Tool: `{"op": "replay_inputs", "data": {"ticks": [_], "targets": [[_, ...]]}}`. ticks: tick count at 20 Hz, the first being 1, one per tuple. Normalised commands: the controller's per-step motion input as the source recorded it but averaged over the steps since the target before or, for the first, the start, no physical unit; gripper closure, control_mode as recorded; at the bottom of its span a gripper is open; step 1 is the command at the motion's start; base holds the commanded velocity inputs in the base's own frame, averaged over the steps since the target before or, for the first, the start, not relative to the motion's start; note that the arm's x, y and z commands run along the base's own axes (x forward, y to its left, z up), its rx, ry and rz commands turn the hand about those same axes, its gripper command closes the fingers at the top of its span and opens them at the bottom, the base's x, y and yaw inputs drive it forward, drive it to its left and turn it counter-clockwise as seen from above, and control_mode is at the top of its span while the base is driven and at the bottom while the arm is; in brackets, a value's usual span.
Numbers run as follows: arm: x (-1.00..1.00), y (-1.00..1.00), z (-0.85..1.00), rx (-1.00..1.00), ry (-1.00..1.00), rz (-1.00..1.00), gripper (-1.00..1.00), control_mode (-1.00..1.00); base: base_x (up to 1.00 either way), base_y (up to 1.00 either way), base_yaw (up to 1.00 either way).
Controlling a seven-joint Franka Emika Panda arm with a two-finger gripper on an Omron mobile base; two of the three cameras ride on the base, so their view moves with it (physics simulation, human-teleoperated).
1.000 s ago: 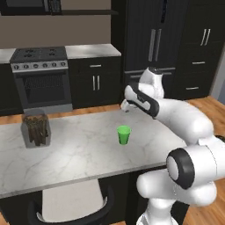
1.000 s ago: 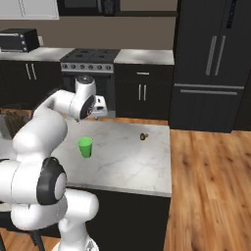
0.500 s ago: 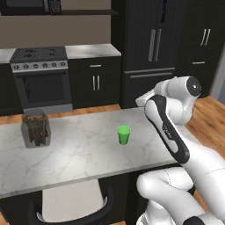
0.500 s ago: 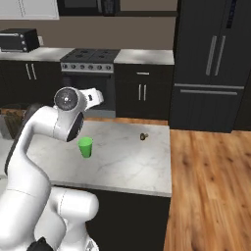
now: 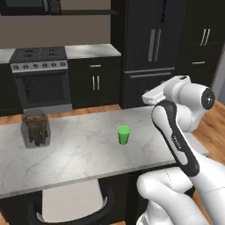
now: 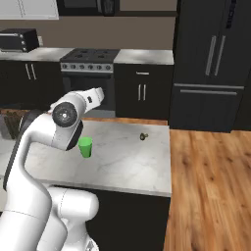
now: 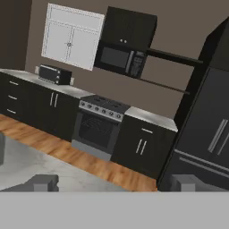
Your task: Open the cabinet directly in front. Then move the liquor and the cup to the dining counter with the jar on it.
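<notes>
Gripper point(image 7: 114, 182): fingertips set wide apart, nothing between them, raised above the dining counter point(image 5: 83, 154). Cup point(image 5: 124, 135): upright, mid-slab. Jar point(image 5: 36, 129): upright near the slab's left end, well apart from the cup. Stove point(image 5: 40, 79) and fridge point(image 5: 151, 48): against the far wall.

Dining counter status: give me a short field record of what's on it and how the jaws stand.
surface: dining counter, veined marble slab
cup: green cup upright near the middle of the slab, standing free
jar: glass jar with brown sticks at the slab's left end, apart from the cup
small item: small dark object near the slab's far right corner, too small to identify
liquor: none on the slab
gripper: gripper raised, facing the stove wall; jaws apart, nothing between them
</notes>
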Motion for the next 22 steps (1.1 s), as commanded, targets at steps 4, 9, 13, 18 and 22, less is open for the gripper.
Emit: {"op": "replay_inputs", "data": {"ticks": [4,9,13,18,22], "targets": [[0.0,0.0,0.0,0.0,0.0,0.0,-1.0,1.0,-0.52,0.0,-0.52],[0.0,0.0,0.0,0.0,0.0,0.0,-1.0,1.0,-0.33,0.09,-0.97],[0.0,0.0,0.0,0.0,0.0,0.0,-1.0,1.0,-0.15,0.04,-1.0],[0.0,0.0,0.0,0.0,0.0,0.0,-1.0,1.0,0.0,0.0,-1.0],[0.0,0.0,0.0,0.0,0.0,0.0,-1.0,1.0,0.0,0.0,-1.0]]}}
